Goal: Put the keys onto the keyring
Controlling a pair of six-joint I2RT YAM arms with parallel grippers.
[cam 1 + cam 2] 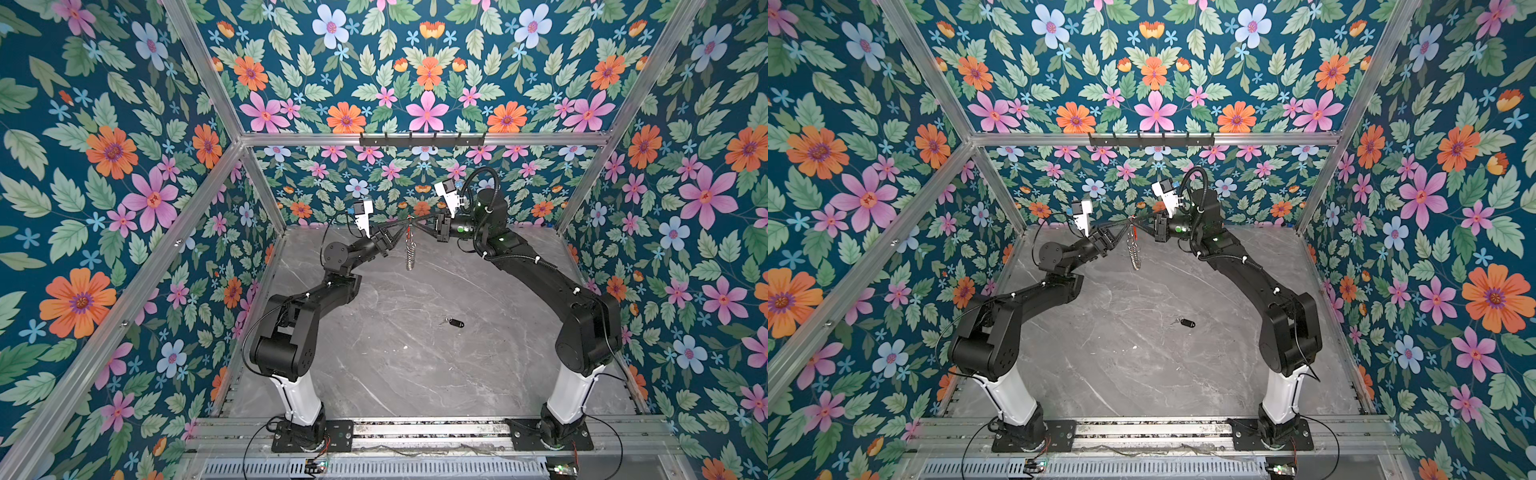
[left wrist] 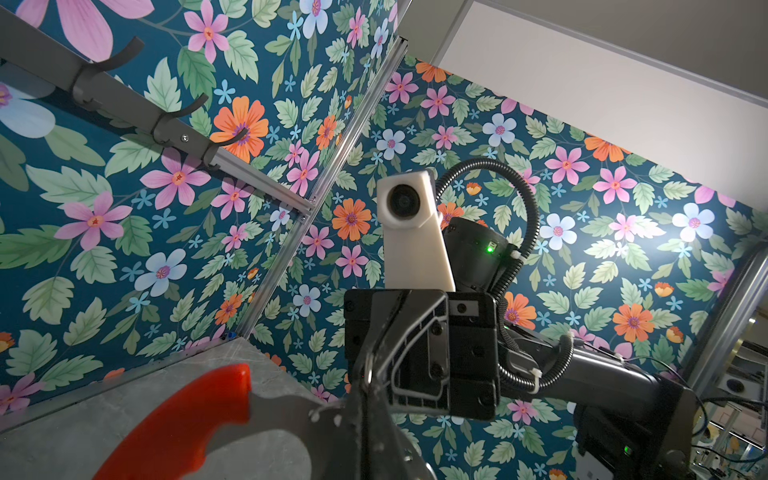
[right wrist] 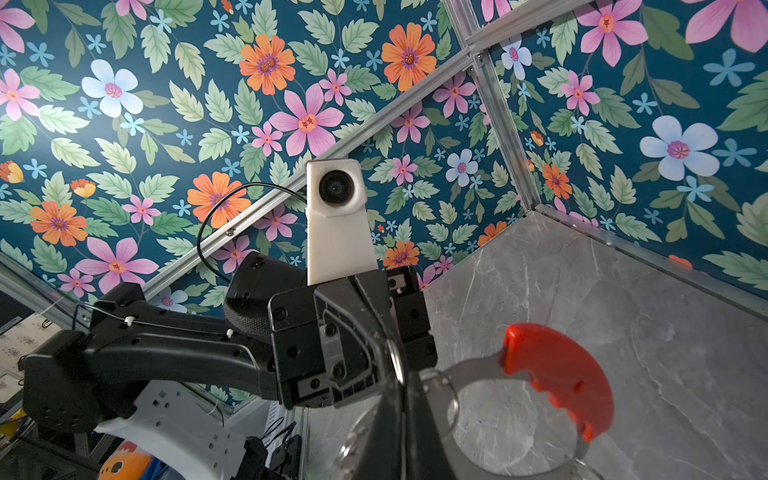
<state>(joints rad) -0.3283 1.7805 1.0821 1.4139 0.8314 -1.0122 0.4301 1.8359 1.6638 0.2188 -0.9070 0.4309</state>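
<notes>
Holds keyring (image 1: 410,254) edge-on in mid-air near table's (image 1: 374,374) far edge, with left gripper (image 1: 402,228) and right gripper (image 1: 418,225) both clamped on its top, key (image 1: 455,322) flat right of centre, well apart.

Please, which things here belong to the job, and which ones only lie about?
Job: keyring, held in the air by left hand and right hand; keys on the table.
Not of the job: hook rail on the back bar.
</notes>
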